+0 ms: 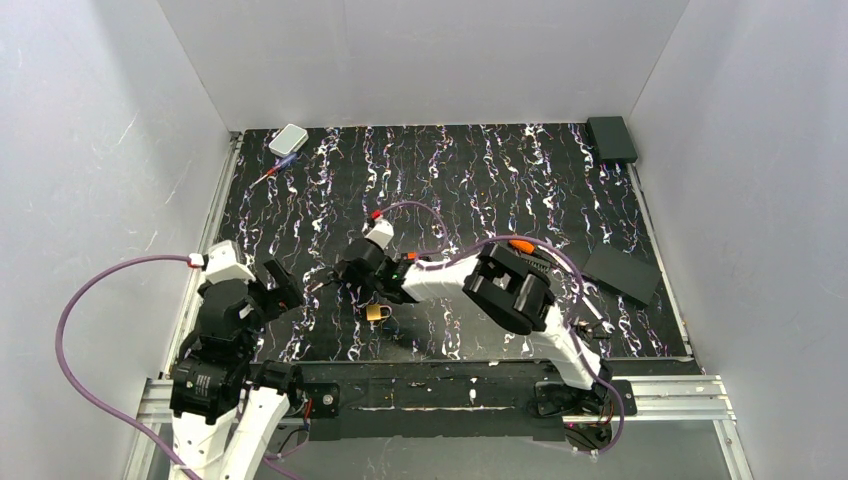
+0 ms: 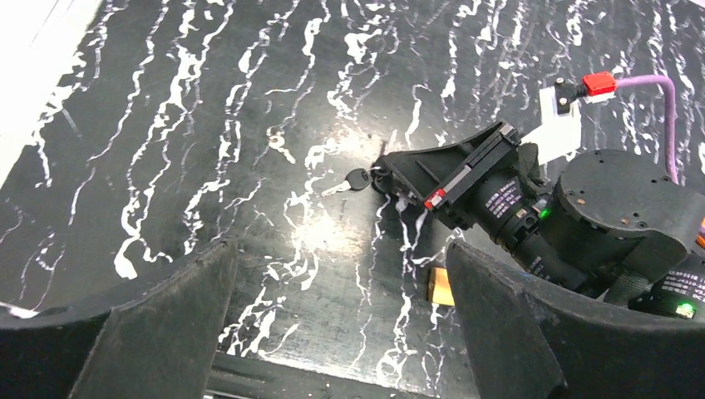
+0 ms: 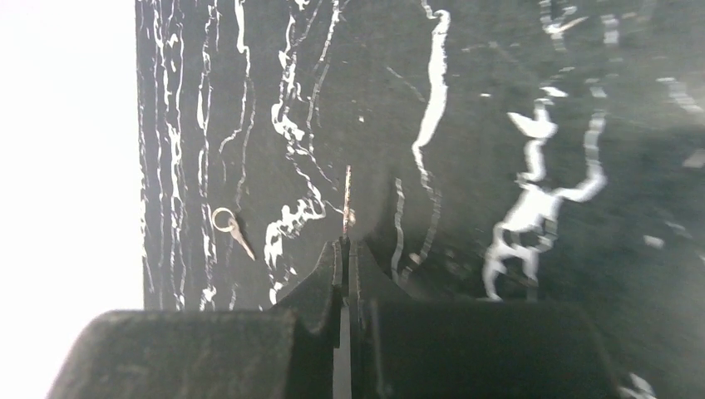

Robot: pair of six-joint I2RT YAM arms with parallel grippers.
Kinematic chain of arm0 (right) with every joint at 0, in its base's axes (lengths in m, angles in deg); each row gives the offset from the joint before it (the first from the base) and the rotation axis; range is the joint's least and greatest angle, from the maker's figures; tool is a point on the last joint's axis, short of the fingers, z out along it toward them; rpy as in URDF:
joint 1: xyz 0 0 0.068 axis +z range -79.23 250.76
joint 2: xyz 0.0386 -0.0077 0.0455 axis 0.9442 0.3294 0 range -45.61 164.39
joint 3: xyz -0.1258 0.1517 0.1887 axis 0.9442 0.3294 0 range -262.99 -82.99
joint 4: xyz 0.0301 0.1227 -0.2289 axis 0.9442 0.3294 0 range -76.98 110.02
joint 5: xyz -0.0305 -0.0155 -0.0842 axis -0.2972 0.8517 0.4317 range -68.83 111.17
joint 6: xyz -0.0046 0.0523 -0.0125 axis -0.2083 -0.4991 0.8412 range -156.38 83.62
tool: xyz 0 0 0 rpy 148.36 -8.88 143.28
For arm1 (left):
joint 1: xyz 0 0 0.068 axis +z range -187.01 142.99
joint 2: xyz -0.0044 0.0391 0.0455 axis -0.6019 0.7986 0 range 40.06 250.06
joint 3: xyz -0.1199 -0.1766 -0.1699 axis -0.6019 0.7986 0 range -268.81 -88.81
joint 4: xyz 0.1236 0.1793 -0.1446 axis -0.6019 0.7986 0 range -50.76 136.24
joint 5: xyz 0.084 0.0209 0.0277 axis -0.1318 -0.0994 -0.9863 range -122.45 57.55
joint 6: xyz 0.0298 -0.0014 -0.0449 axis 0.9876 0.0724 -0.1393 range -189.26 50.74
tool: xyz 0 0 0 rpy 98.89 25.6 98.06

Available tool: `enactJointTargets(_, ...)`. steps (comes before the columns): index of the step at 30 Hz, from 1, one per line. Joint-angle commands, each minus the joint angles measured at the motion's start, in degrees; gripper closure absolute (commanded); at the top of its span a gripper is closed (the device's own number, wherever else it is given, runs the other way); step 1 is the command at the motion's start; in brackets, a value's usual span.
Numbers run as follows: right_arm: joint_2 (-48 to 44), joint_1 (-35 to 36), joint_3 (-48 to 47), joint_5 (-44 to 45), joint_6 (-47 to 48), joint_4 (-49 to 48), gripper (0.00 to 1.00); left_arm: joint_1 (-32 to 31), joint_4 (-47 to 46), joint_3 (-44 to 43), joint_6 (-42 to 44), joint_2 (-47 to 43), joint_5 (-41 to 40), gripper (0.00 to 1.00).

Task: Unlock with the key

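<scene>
Grasp stage of unlocking: right fingers [image 3: 320, 283] pinched shut on the key [image 2: 356, 179], left fingers [image 2: 166, 324] spread wide and empty; next, its blade must meet the padlock [image 1: 377, 313] keyhole.

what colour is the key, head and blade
The key has a black head and a silver blade; the left wrist view shows it best.
</scene>
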Motion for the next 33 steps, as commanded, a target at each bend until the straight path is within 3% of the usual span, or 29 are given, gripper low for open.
enactJointTargets(1,-8.82,-1.10,8.89,-2.56,6.75,-14.49,0.99,1.09,-3.86,0.37,2.93,2.22,8.49,0.05)
enactJointTargets(11,-25.95,-3.36,33.32,-18.83,15.31,-45.38,0.99,1.64,-12.29,2.23,2.20,3.18,29.90,0.19)
enactJointTargets(14,-31.86,-3.51,36.87,-24.69,20.10,-45.28,0.99,1.64,-17.52,4.39,0.07,3.55,35.51,0.24)
enactJointTargets(21,-42.04,-3.45,41.34,-29.22,25.74,-39.15,0.99,1.64,-25.66,5.36,-4.55,11.15,44.18,0.33)
enactJointTargets(26,-43.88,-3.36,41.66,-30.67,25.73,-37.85,0.99,1.62,-27.27,3.62,-7.08,16.62,45.09,0.39)
enactJointTargets(33,-43.21,-2.92,40.07,-31.48,25.59,-35.88,0.99,1.59,-29.15,3.30,-8.65,16.96,44.84,0.44)
